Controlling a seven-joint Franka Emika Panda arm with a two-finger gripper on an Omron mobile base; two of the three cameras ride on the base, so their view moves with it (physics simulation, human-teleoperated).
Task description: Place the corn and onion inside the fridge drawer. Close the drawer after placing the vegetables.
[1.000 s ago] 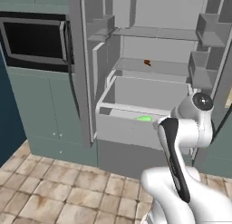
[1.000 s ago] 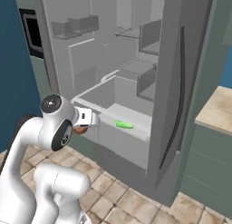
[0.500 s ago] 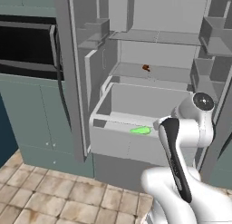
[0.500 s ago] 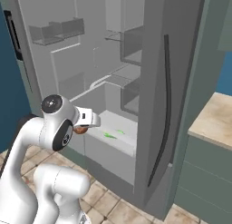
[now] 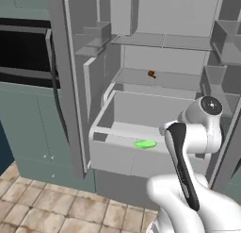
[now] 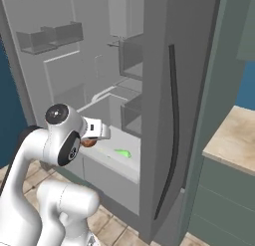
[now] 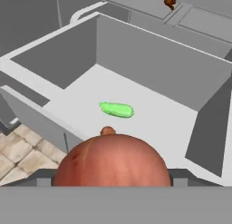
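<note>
The fridge drawer (image 5: 109,132) stands pulled out of the open fridge (image 5: 155,57), and the green corn (image 5: 145,144) lies on its floor. The hand view looks down into the drawer (image 7: 54,37) with the corn (image 7: 117,109) near the middle. My gripper (image 6: 90,139) is shut on the reddish-orange onion (image 6: 88,143) and holds it just above the drawer's front edge. The onion (image 7: 113,160) bulges large at the bottom of the hand view and hides the fingertips. From the right base camera, the corn (image 6: 122,153) lies beyond my hand in the drawer (image 6: 107,176).
A tiny red-brown stemmed bit (image 5: 151,74) sits on the shelf above the drawer. The left fridge door (image 5: 66,86) juts out beside the drawer, and the right door with its black bar handle (image 6: 172,130) stands close. A dark oven (image 5: 23,53) is left, a wooden counter (image 6: 234,140) right.
Both base views have shifted and drawn nearer to the fridge, so the base has driven. The onion stays in my gripper and the corn stays in the drawer.
</note>
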